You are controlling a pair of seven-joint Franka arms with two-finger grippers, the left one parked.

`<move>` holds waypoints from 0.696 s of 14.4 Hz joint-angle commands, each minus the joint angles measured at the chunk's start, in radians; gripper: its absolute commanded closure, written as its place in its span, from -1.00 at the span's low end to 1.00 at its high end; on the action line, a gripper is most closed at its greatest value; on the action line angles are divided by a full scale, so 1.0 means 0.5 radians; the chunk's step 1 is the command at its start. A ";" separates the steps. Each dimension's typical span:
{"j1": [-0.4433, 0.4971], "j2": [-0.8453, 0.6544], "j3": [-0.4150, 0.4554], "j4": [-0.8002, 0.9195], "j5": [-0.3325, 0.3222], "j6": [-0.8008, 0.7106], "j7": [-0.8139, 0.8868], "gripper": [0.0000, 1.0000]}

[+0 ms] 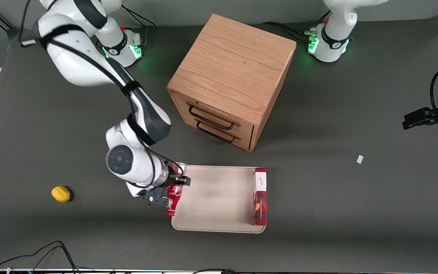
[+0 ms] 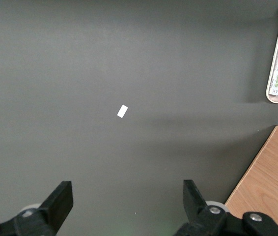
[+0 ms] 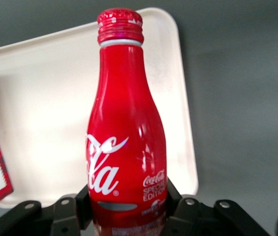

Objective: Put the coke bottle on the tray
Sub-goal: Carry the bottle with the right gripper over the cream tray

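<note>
Coke bottle [image 3: 126,132] in claw [image 1: 173,185], seemingly above tray [image 1: 219,222] rim.

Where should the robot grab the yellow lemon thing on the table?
Probably across the middle of the lemon, coming straight down from above: it is small and rounded, lying alone on the table. The gripper is busy, shut on the coke bottle at the tray edge.

red coke bottle [image 3: 126,123], white script; beige tray [image 1: 219,198]
</note>
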State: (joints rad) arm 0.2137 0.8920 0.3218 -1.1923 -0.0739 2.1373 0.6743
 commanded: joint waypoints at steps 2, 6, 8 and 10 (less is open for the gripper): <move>0.051 0.170 -0.006 0.114 -0.091 0.176 0.032 1.00; 0.051 0.284 -0.009 0.114 -0.184 0.312 0.029 1.00; 0.051 0.305 -0.018 0.117 -0.187 0.358 0.026 1.00; 0.051 0.318 -0.018 0.120 -0.205 0.364 0.023 1.00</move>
State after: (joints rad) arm 0.2286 1.0331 0.3158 -1.1759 -0.1536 2.3160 0.6743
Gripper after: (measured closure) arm 0.471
